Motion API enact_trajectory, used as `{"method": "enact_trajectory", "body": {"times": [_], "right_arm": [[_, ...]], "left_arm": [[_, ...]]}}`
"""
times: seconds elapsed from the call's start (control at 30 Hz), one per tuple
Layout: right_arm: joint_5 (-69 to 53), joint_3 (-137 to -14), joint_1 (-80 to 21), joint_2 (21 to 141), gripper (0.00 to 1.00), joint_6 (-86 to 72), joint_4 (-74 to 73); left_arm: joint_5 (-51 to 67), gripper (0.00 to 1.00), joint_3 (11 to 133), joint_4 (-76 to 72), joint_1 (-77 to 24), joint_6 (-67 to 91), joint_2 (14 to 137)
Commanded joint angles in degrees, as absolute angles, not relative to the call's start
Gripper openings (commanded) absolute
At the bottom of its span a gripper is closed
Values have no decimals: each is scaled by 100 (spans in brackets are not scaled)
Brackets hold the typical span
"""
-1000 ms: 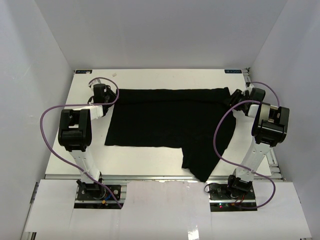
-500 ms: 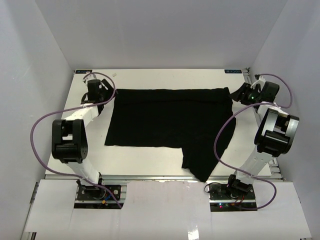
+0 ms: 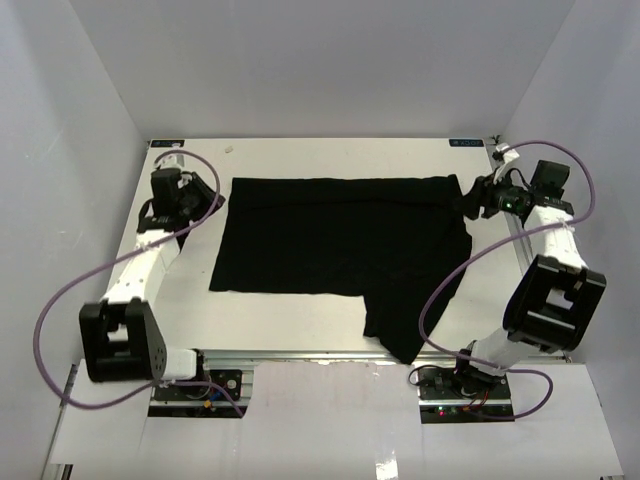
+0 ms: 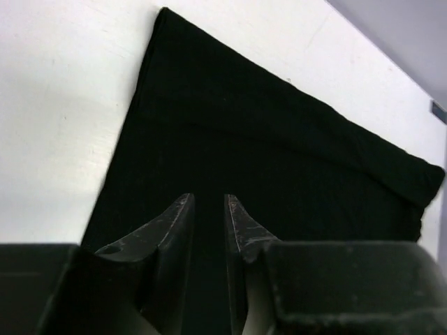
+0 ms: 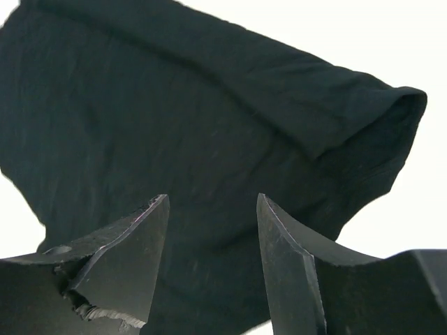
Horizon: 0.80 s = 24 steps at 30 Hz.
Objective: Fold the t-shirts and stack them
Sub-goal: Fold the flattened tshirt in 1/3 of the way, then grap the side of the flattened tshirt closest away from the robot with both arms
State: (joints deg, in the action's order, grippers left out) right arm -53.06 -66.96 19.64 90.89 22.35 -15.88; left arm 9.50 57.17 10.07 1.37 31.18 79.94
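Observation:
A plain black t-shirt (image 3: 340,235) lies spread flat across the middle of the white table, its far edge folded over in a band. One part reaches to the near table edge at the right (image 3: 400,335). My left gripper (image 3: 210,190) hovers just left of the shirt's far left corner, jaws a little apart and empty. In the left wrist view (image 4: 207,202) the shirt (image 4: 279,153) lies beyond it. My right gripper (image 3: 468,198) is by the shirt's far right corner, open and empty. In the right wrist view (image 5: 213,202) the shirt (image 5: 174,105) lies beneath it.
The white table (image 3: 300,325) is enclosed by grey walls at the left, back and right. Purple cables (image 3: 60,310) loop off both arms. A small white scrap (image 3: 230,148) and a blue label (image 3: 465,143) sit at the far edge.
Both arms have risen, drawing the grippers up from the shirt's far corners. The shirt has not moved.

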Motion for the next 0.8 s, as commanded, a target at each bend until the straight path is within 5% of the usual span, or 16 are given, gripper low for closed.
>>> {"method": "enact_trajectory", "body": {"times": [0.0, 0.13, 0.33, 0.53, 0.77], "right_arm": [[-5528, -6443, 1942, 8368, 60, 3970, -3046], [-5756, -6302, 1934, 7928, 60, 4981, -4365], [-5644, -5978, 1934, 7542, 63, 8363, -7474], [-4317, -4739, 1934, 6531, 68, 11194, -7506], [-4298, -4808, 1934, 6864, 68, 11514, -7488]], "left_arm": [[1396, 35, 5110, 1625, 193, 3418, 6886], [1618, 32, 4536, 2204, 193, 4067, 6145], [1125, 61, 4658, 3839, 193, 4000, 6020], [1064, 74, 4518, 4148, 193, 4007, 6012], [853, 71, 4316, 4350, 193, 4377, 6389]]}}
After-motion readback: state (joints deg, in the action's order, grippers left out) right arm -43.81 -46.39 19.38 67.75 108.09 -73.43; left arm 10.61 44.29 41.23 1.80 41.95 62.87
